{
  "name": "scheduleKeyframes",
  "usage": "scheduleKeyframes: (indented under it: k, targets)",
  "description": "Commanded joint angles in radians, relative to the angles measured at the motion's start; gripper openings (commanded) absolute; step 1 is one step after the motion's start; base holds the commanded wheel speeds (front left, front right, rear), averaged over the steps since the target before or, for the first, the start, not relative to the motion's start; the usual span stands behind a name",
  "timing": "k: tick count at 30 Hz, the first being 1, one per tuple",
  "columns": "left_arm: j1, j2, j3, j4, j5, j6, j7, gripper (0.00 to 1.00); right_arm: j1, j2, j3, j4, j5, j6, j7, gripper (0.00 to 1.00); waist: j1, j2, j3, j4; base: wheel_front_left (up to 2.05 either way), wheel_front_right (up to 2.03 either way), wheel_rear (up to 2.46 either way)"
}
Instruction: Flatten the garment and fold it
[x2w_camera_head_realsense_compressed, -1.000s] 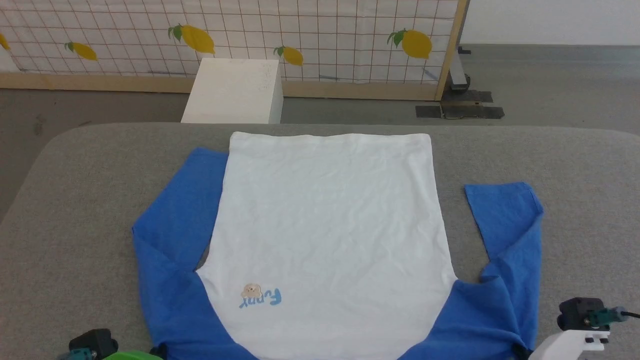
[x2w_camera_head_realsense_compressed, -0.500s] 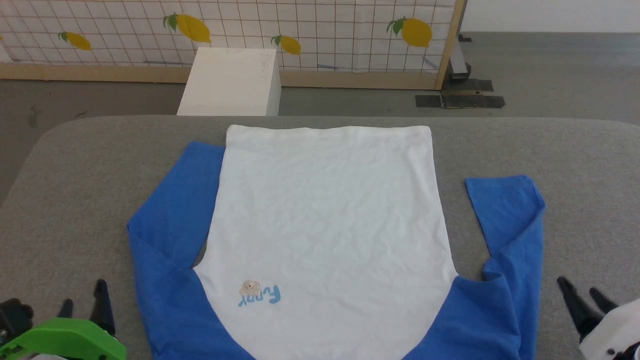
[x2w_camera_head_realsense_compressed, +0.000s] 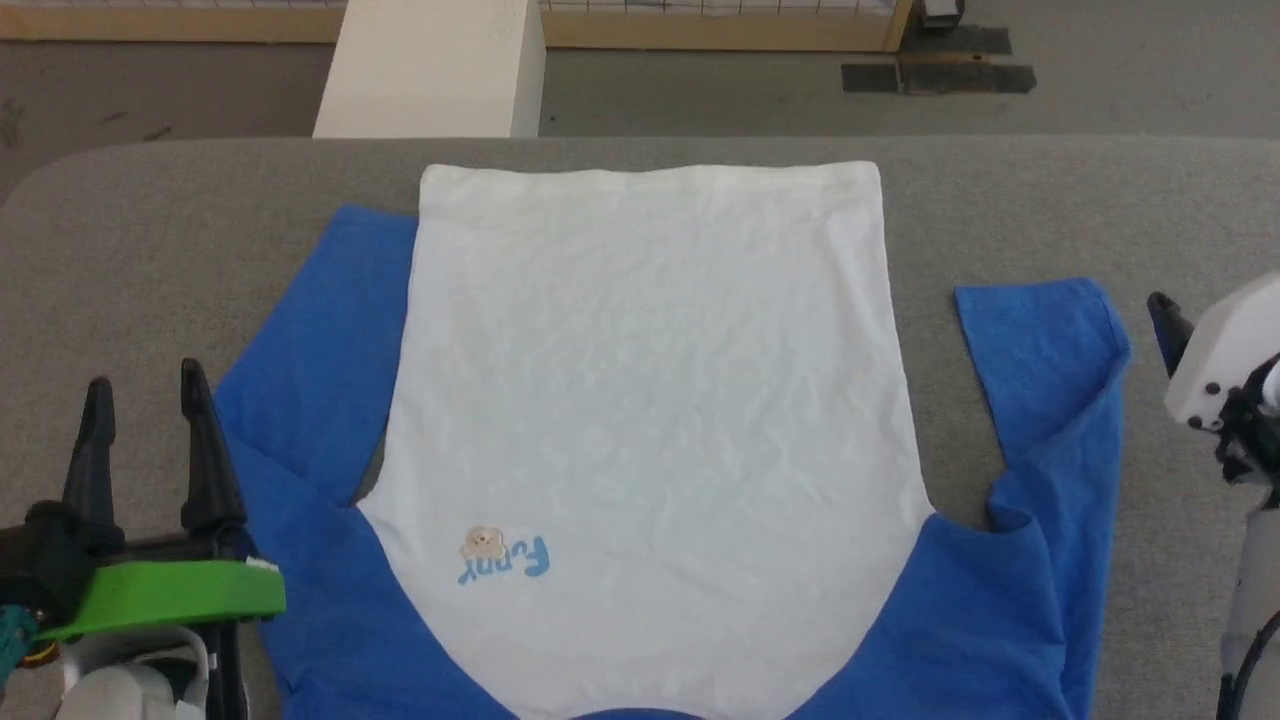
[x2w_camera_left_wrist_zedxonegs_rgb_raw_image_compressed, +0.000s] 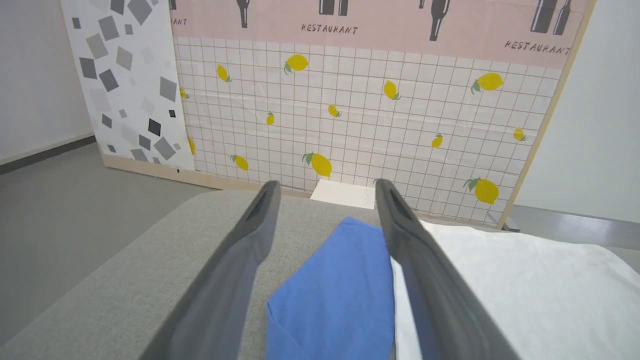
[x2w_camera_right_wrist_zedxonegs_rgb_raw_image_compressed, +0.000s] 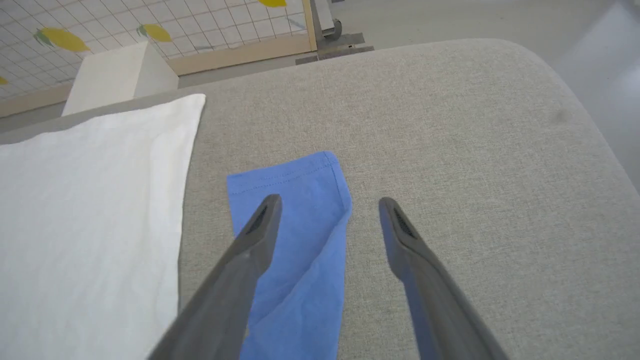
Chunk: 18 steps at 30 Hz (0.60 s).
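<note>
A grey fabric-covered table (x2w_camera_head_realsense_compressed: 150, 250) is taking up most of the head view, and the garment (x2w_camera_head_realsense_compressed: 650, 400) is lying flat on it, near the middle. Its white body is spreading from the near edge to the far side, where the straight hem is ending just before the far edge of the table. The white cloth is showing many fine creases. The blue left sleeve (x2w_camera_head_realsense_compressed: 300, 340) is lying along the left side of the body and is touching it, with a fold at its near part. The blue right sleeve (x2w_camera_head_realsense_compressed: 1040, 350) is pointing away to the far side and is standing apart from the body, so a strip of table is showing between them. Beyond the table a panel with lemons (x2w_camera_left_wrist_zedxonegs_rgb_raw_image_compressed: 350, 110) is standing on the floor, and a white box (x2w_camera_head_realsense_compressed: 430, 70) is standing just behind the far edge of the table. The left gripper (x2w_camera_head_realsense_compressed: 145, 378) is hovering at the left, just beside the left sleeve, with its two fingers spread wide and grasping nothing. The right gripper (x2w_camera_right_wrist_zedxonegs_rgb_raw_image_compressed: 330, 201) is hovering at the right over the outer edge of the right sleeve, and it is also released and empty. The small blue lettering (x2w_camera_head_realsense_compressed: 505, 560), with a tiny print beside it, is sitting on the near left part of the body.
</note>
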Motion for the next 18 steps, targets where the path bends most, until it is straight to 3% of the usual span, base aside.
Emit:
scheduleKeyframes:
  k: [1,9,18]
  targets:
    - [-0.036,-0.016,0.009,-0.025,0.038,-0.023,-0.008,1.0,-0.052,-0.016,-0.014,0.037,-0.051,-0.002,0.024,1.0,0.0,0.0,0.09,0.02,0.0,0.0,0.0]
    - [-0.089,-0.091,0.054,-0.039,0.13,-0.128,-0.009,1.0,-0.206,-0.04,-0.032,0.165,-0.225,-0.002,0.117,1.0,0.0,0.0,0.201,0.067,0.0,0.0,0.0]
    - [-0.13,-0.148,0.083,-0.013,0.17,-0.193,-0.009,1.0,-0.257,-0.077,0.02,0.216,-0.243,-0.002,0.114,1.0,0.0,0.0,0.267,0.087,0.0,0.0,0.0]
